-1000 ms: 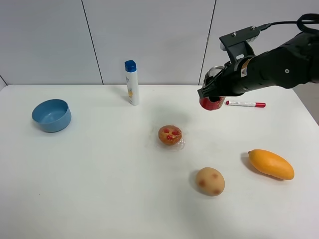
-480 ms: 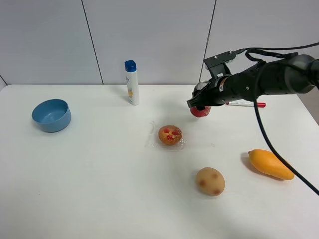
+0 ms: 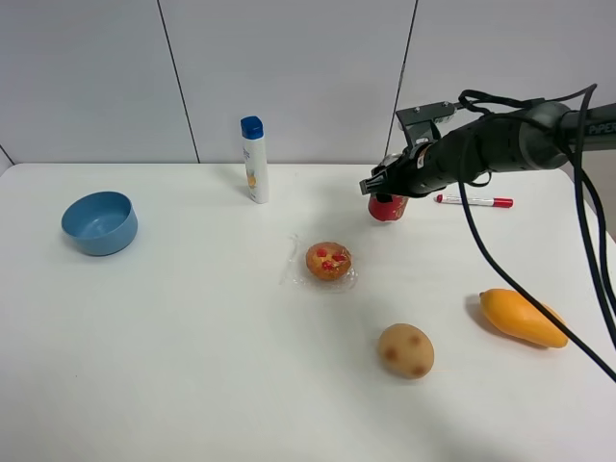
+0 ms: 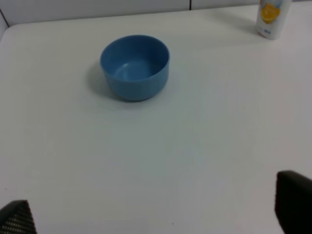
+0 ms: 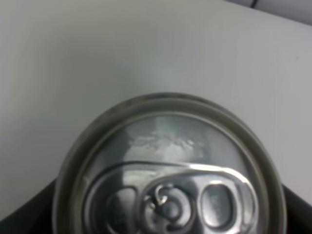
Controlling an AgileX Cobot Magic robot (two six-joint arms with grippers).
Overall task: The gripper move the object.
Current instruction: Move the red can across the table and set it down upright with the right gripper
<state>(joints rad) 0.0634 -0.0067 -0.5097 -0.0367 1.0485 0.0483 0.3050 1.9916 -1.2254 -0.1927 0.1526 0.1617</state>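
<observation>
R gripper (image 3: 387, 191) has the can (image 3: 389, 207).
Your R fingers (image 5: 27, 217) pinch the red can from both sides. It's near the back of the bench (image 3: 192, 337), just beside the pen (image 3: 474, 201). It stands upright. You can't tell if it touches the bench. Your L gripper (image 4: 156, 214) is high over the bench, fingers spread wide.

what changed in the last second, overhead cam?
The right hand, still clamped on the small red drink can, carried it left and lowered it to about the white table; whether it has touched down is unclear. The blue bowl, white blue-capped bottle and red marker stayed put.
</observation>
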